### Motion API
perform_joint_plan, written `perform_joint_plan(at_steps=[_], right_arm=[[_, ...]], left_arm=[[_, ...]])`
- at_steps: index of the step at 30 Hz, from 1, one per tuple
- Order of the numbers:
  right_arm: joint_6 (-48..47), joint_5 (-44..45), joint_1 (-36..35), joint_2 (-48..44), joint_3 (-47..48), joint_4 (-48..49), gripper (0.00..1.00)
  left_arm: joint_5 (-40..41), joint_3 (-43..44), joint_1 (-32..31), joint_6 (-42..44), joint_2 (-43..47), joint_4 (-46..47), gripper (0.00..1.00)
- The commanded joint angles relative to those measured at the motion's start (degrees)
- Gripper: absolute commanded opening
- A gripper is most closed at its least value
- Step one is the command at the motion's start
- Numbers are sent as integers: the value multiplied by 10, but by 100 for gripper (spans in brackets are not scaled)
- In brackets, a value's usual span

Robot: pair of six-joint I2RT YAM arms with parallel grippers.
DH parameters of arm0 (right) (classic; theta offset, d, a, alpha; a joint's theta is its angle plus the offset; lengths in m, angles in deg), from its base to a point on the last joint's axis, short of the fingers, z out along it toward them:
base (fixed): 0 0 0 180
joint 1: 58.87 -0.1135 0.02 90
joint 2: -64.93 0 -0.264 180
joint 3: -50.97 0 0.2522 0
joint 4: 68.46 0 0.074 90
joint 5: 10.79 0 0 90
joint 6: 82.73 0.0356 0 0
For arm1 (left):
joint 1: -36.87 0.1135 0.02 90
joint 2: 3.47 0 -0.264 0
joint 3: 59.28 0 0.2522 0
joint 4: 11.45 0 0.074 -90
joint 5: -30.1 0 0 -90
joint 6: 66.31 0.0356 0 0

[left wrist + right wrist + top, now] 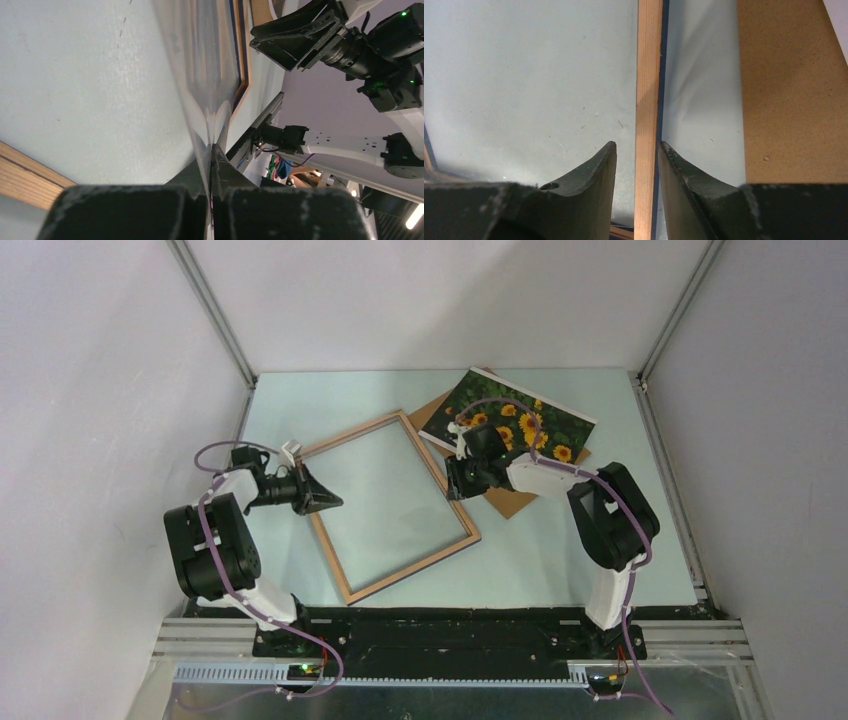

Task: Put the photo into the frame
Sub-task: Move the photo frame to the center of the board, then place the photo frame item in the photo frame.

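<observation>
The frame (410,568) lies mid-table, light wood face up. My left gripper (335,502) reaches over its left rail and is shut on the edge of the clear pane (200,75), which shows as a thin sheet pinched between the fingers (212,147). My right gripper (452,485) is at the frame's right rail (648,75), open, one finger on each side of it (636,145). The photo (530,420), sunflowers up, lies at the back right on the brown backing board (505,498), behind the right gripper.
The backing board (789,90) lies just right of the frame's right rail. White walls and metal posts enclose the table on the left, back and right. The arm bases stand at the near edge.
</observation>
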Motion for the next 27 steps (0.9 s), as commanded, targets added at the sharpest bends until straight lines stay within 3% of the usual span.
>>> perform_joint_plan(at_steps=[1, 8, 27], right_arm=[[-17, -12, 7, -27, -4, 27, 42], [-22, -26, 14, -29, -4, 33, 46], [-38, -30, 18, -37, -4, 31, 45]], left_arm=[[-41, 11, 4, -18, 19, 6, 0], [-67, 8, 11, -31, 2, 6, 0], [-113, 13, 14, -34, -37, 5, 0]])
